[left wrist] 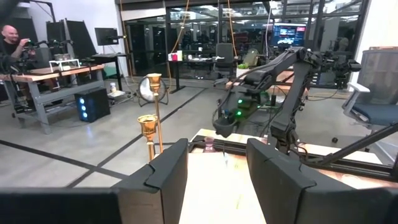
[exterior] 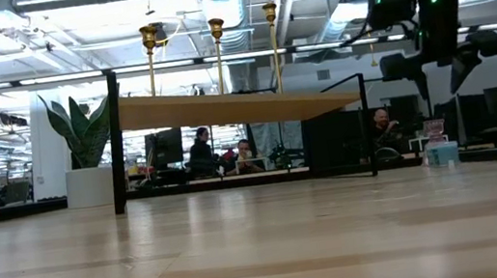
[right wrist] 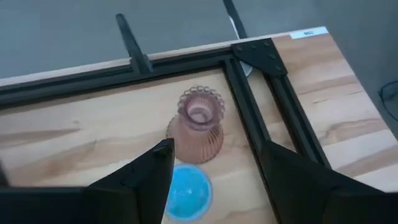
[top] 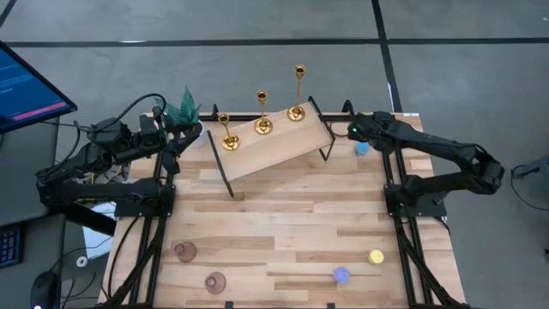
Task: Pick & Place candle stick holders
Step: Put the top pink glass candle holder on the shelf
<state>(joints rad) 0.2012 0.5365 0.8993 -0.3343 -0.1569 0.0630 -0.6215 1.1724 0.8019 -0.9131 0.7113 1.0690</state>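
At the near edge of the bench (top: 283, 215), two pink holders (top: 184, 251) stand well apart from the arms, one near the left frame and the other (top: 214, 281) just beside the edge. A yellow light (top: 376, 256) and a purple-blue light (top: 340, 275) sit toward the near right.

Mid-bench is bare wood.

At the far side, a raised wooden shelf (top: 274, 146) carries three gold candlesticks (top: 262, 112) in a row, all upright; these appear placed.

Far right, the right gripper (top: 360, 133) hovers with fingers spread and nothing between them. Its wrist view shows the third pink holder (right wrist: 199, 124) upright on the bench inside the frame corner, touching or just beside a blue light (right wrist: 188, 190), with the fingers (right wrist: 155, 168) either side above it, not in contact.

Far left, the left gripper (top: 171, 142) waits near the green plant (top: 182, 107), fingers parted and empty.

Judgement: gold set done; three pink holders remain, the far-right one likely next
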